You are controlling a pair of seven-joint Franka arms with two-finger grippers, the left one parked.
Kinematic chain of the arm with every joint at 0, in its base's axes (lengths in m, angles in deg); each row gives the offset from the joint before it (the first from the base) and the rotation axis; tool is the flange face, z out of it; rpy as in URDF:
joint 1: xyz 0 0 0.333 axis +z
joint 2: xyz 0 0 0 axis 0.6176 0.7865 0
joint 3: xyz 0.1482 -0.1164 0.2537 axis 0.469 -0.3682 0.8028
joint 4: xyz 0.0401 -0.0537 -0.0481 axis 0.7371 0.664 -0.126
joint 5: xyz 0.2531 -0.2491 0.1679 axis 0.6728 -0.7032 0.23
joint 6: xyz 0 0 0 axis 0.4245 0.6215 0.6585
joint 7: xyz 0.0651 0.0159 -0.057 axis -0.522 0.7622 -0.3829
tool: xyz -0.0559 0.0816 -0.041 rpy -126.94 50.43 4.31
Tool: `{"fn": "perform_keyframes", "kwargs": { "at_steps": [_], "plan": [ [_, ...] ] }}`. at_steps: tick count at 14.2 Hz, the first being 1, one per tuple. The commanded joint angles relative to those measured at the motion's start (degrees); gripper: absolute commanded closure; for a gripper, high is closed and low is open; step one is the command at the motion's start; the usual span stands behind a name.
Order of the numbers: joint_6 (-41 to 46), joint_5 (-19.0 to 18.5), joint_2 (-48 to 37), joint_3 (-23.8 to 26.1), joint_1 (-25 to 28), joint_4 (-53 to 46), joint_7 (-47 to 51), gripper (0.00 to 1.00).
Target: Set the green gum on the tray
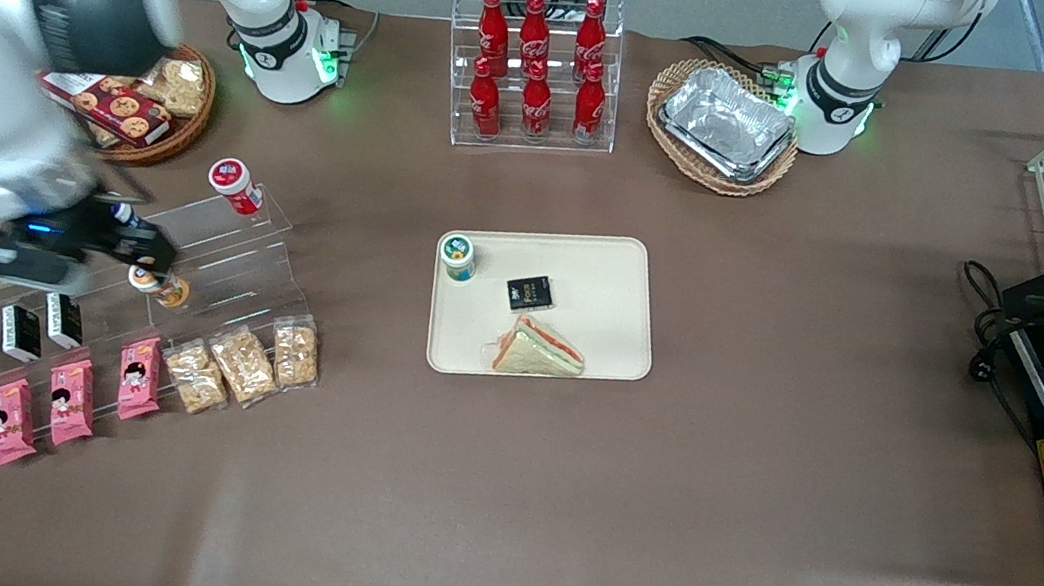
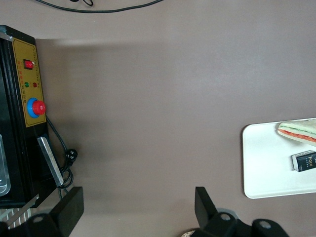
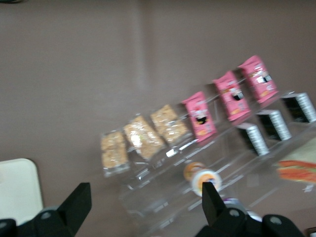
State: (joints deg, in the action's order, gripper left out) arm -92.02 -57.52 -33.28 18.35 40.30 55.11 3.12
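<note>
Progress: the green gum (image 1: 458,255) stands on the tray (image 1: 606,344), so the placing looks done; judging from this, nothing is left but to park the working arm.
Green gum, place: inside the tray's rim, at the corner toward the working arm's end of the desk (image 1: 764,446) and farther from the front camera than the sandwich (image 1: 539,350); beside the small black packet (image 1: 529,293), apart from it.
Green gum, axis: upright; its long axis runs up from the tray floor, round green-rimmed lid facing up, white body below. It seems to rest free, with nothing touching it.
Claw: the claw (image 3: 143,203) is well apart from the tray, above the clear stepped display stand (image 1: 216,243) at the working arm's end of the desk. Its two fingers (image 3: 76,202) stand wide apart with nothing between them.
Below the claw: an orange-lidded canister (image 3: 201,178) lies on the stand, near the bags of crackers (image 3: 140,138) and pink snack packs (image 3: 229,96).
Red-lidded canister (image 1: 235,183): on the stand's top step, not on the tray.
</note>
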Motion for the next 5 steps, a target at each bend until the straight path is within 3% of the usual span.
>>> {"fn": "perform_keyframes", "kwargs": {
  "at_steps": [1,3,5],
  "plan": [
    [4.78,7.04,0.01,-9.11,-1.1,-5.2,-11.25,0.0],
    [5.31,9.87,-0.51,-13.52,-0.76,-5.29,-14.08,0.0],
    [7.06,9.35,-1.04,-13.62,-0.67,-6.52,-14.09,0.0]
  ]
}}
